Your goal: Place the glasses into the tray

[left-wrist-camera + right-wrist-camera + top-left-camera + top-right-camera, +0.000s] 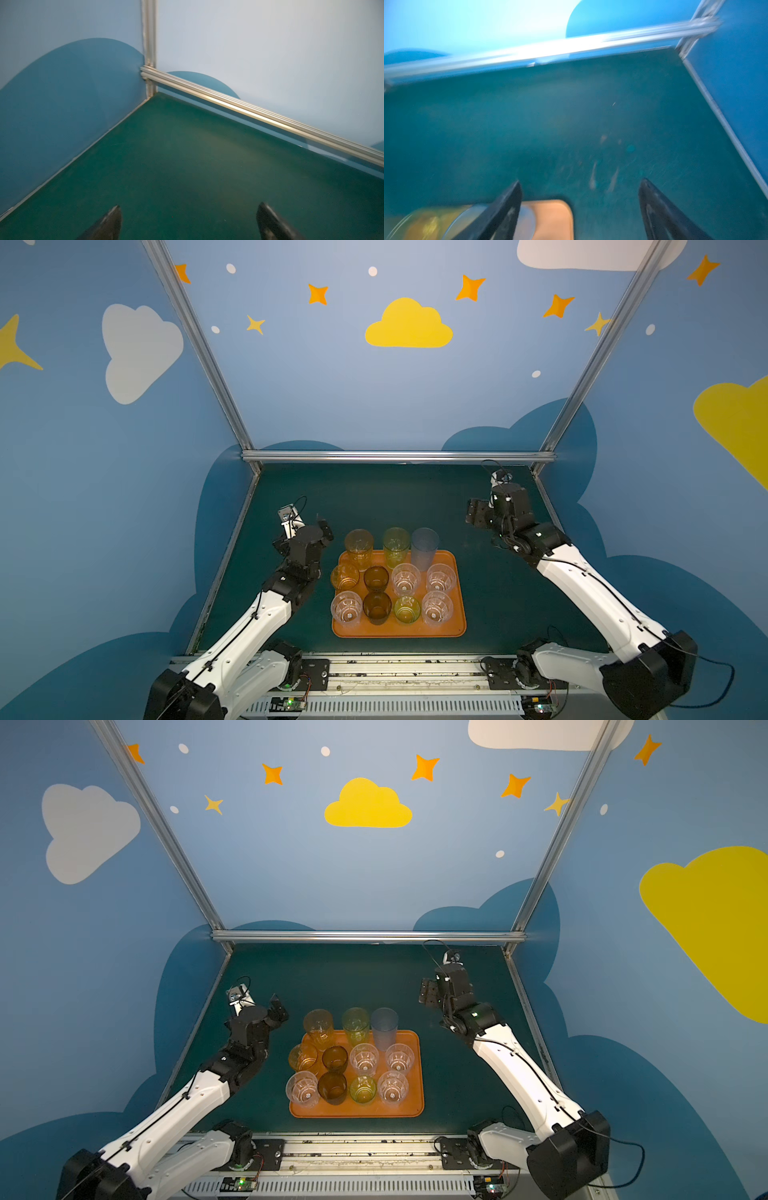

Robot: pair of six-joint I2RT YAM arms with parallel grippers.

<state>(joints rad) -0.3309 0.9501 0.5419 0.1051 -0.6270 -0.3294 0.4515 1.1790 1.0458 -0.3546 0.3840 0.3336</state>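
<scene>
Eleven glasses (376, 577) are sitting in the tray (399, 630); left pincer (189, 207) and right pincer (581, 181) are gaping, empty; seemingly finishing, needing only arm parking.

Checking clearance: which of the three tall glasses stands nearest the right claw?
The greyish-clear tall glass, at the tray's far right corner. The amber tall glass and green tall glass stand further left in that row.
</scene>
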